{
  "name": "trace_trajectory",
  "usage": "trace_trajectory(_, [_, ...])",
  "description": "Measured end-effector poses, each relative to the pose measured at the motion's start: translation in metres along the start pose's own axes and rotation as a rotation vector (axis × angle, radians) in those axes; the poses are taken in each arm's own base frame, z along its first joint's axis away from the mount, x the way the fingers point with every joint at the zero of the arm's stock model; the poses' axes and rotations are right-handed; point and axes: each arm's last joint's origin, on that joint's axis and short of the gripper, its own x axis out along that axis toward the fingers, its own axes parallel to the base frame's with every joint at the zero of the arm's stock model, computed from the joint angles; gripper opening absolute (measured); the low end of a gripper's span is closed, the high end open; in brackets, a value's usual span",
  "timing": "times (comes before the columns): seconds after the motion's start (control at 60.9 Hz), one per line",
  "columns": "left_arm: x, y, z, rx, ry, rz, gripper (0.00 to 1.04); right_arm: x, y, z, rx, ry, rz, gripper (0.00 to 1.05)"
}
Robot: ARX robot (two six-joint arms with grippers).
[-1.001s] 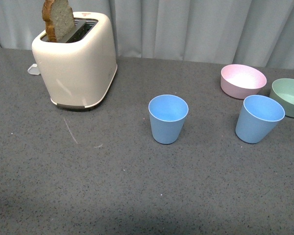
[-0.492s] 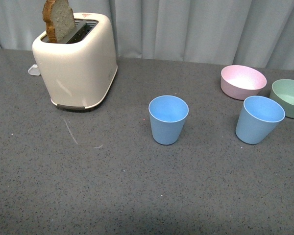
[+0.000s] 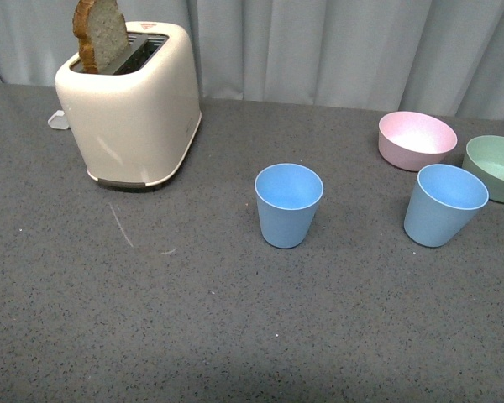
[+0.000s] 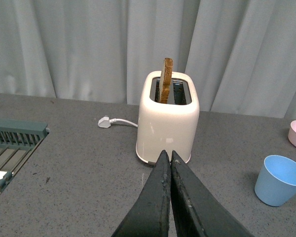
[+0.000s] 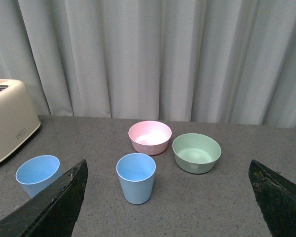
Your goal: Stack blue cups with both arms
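Two light-blue cups stand upright and apart on the grey table. One cup is near the middle, the other cup is at the right, in front of the bowls. Neither arm shows in the front view. My left gripper is shut and empty, its tips pointing at the toaster; the middle cup lies off to its side. My right gripper is wide open and empty, well back from the right cup, which stands between its fingers' lines. The middle cup is partly hidden by one finger.
A cream toaster with a bread slice stands at the back left, its white plug behind it. A pink bowl and a pale green bowl sit at the back right. A grey-green rack lies on the table. Curtains hang behind.
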Motion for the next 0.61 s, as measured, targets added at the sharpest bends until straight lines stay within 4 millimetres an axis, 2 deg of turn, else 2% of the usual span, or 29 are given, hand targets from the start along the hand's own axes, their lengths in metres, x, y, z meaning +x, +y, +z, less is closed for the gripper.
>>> trace_trajectory(0.476, [-0.016,0.000,-0.003,0.000,0.007,0.000,0.04,0.000,0.000,0.000,0.000,0.000,0.000,0.95])
trace_trajectory(0.607, [-0.016,0.000,-0.003,0.000,0.006,0.000,0.27,0.000,0.000,0.000,0.000,0.000,0.000,0.95])
